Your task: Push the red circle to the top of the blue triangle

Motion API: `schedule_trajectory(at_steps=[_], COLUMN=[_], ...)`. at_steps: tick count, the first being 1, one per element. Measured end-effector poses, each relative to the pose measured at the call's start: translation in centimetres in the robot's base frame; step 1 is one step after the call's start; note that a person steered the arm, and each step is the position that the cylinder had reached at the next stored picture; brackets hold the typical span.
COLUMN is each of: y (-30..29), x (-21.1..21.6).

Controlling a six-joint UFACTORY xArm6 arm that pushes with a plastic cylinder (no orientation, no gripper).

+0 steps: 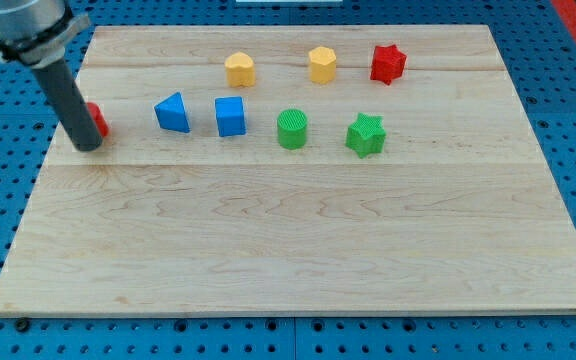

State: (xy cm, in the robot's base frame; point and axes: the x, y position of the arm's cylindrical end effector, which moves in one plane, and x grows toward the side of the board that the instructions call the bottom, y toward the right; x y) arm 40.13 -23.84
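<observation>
A: Where's your red circle (99, 120)?

B: At the board's left edge, mostly hidden behind your rod, left of the blue triangle (172, 112).

A: And my tip (88, 146)?

B: Touching the circle's near-left side. You've no jaws to open or close, only a rod.

A: Why there?

B: Probably so you push it up and rightward, above the triangle.
</observation>
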Motion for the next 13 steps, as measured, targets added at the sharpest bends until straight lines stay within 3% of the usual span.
schedule_trajectory(at_steps=[1, 3, 4, 6, 7, 8, 11, 12, 13], y=[2.6, -0.8, -0.9, -6.1, -5.3, 0.3, 2.0, 4.8, 4.9], x=[-4.3, 0.1, -4.2, -7.1, -9.5, -12.1, -9.2, -11.1, -10.1])
